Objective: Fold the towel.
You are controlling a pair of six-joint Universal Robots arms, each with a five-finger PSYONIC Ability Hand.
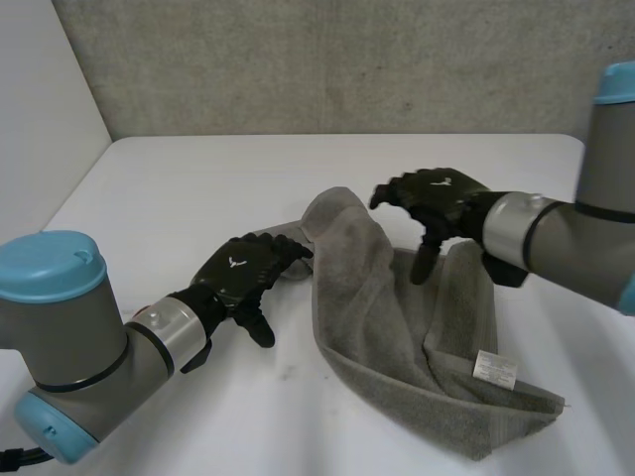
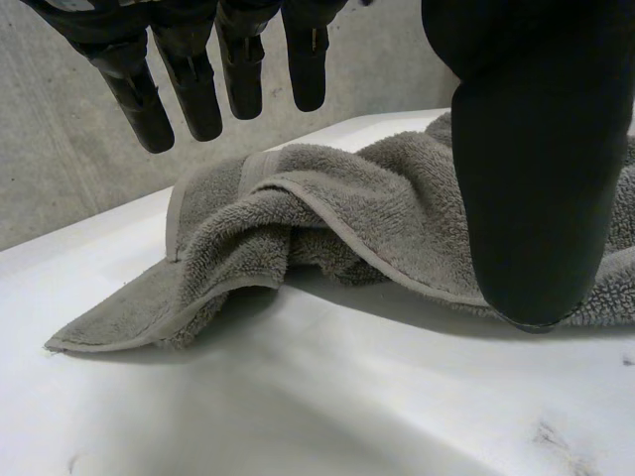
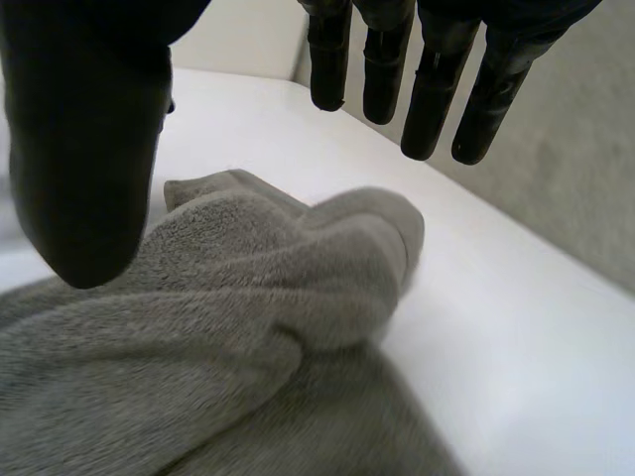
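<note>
One crumpled towel [image 1: 387, 307] lies beside left hand [image 1: 243, 270], under right hand [image 1: 442, 198].

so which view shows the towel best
The head view: the whole towel lies crumpled on the table, tag and edges included. The left wrist view gives a close look at its twisted hemmed corner beyond the left hand; the right wrist view, a rounded fold under the right hand.
</note>
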